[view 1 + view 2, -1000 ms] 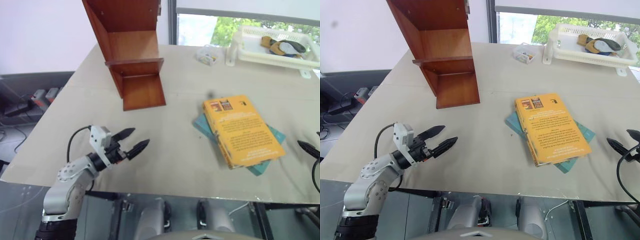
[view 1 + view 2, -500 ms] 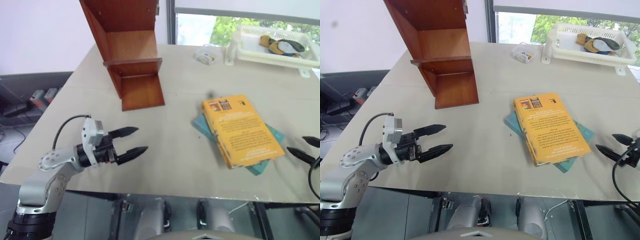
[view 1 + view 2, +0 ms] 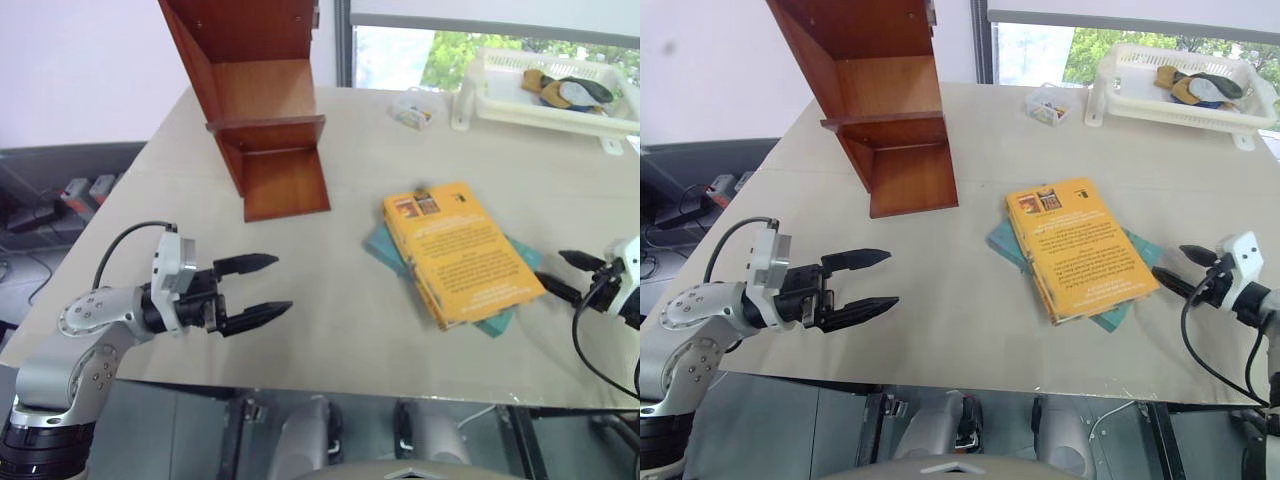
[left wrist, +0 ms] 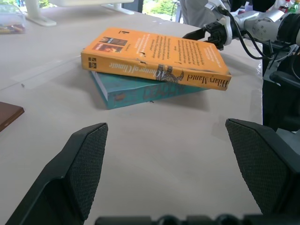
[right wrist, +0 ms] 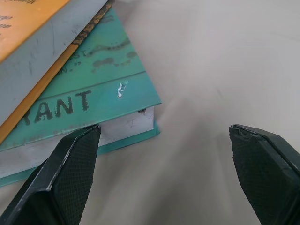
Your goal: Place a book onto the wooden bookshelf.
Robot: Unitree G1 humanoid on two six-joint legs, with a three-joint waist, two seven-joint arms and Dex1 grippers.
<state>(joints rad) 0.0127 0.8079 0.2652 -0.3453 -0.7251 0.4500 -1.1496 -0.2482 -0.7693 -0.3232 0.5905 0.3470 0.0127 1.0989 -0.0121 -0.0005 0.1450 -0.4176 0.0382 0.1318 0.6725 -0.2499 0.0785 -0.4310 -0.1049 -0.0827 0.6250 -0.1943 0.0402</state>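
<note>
Nearest, at about 8 o'clock on the table [image 3: 350, 340], the left hand [image 3: 262, 288] hovers over the front edge with its two black fingers spread wide and nothing between them, pointing toward 3 o'clock. At about 4 o'clock the right hand [image 3: 1175, 270] sits just beside the near right corner of the book stack, its fingers likewise parted and empty, pointing toward 9 o'clock; whether a fingertip touches the stack cannot be told. In the right wrist view the two fingers [image 5: 70, 173] frame the corner of the teal-green book [image 5: 89, 105], with bare table between them.

The book [image 3: 458, 250], a thick orange-yellow paperback, lies flat with its back cover up, right of the table's middle at roughly 3 o'clock. It rests on the thinner teal-green book, whose corners stick out from under it. The left wrist view shows its spine lettered "Hilary Mantel".

Farther back, at about 11 o'clock, the wooden bookshelf [image 3: 268, 120] stands on the table, reddish-brown, its shelf boards bare. Well apart from it, at 1 o'clock, sits a small clear box [image 3: 413, 108], and beyond that, at the far right corner, a white plastic basket [image 3: 500, 95] holding dark and yellow items.
</note>
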